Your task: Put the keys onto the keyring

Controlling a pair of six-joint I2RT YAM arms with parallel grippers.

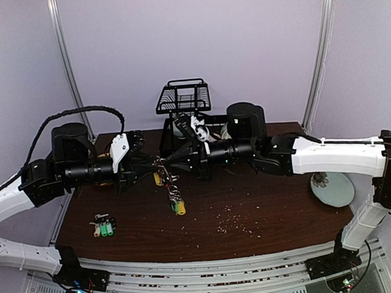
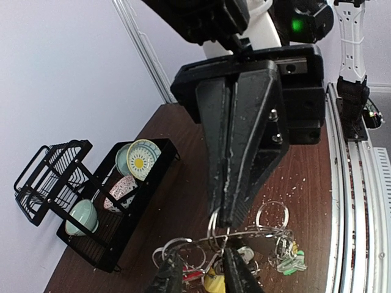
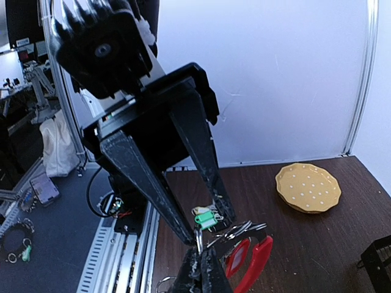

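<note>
The keyring (image 1: pixel 174 195) hangs between both grippers above the brown table (image 1: pixel 284 207), with silver keys and a yellow tag at its low end. My left gripper (image 1: pixel 150 165) has its jaws partly apart, with the keyring's wire (image 2: pixel 256 231), a red piece (image 2: pixel 192 274) and a yellow tag between them (image 2: pixel 201 262). My right gripper (image 1: pixel 169 161) faces it, shut (image 3: pixel 198 259) on a small silver split ring (image 2: pixel 215 227) at the wire. The red sheathed arc (image 3: pixel 259 262) shows beside it. Loose keys (image 1: pixel 104 227) with green and pale tags lie at the front left of the table and show in the right wrist view (image 3: pixel 208 218).
A black wire dish rack (image 1: pixel 183 98) with bowls and plates (image 2: pixel 110 201) stands at the back. A pale green plate (image 1: pixel 332 188) lies at the right edge. A yellow dotted plate (image 3: pixel 308 186) lies behind the left arm. Crumbs (image 1: pixel 235 216) are scattered at the front middle.
</note>
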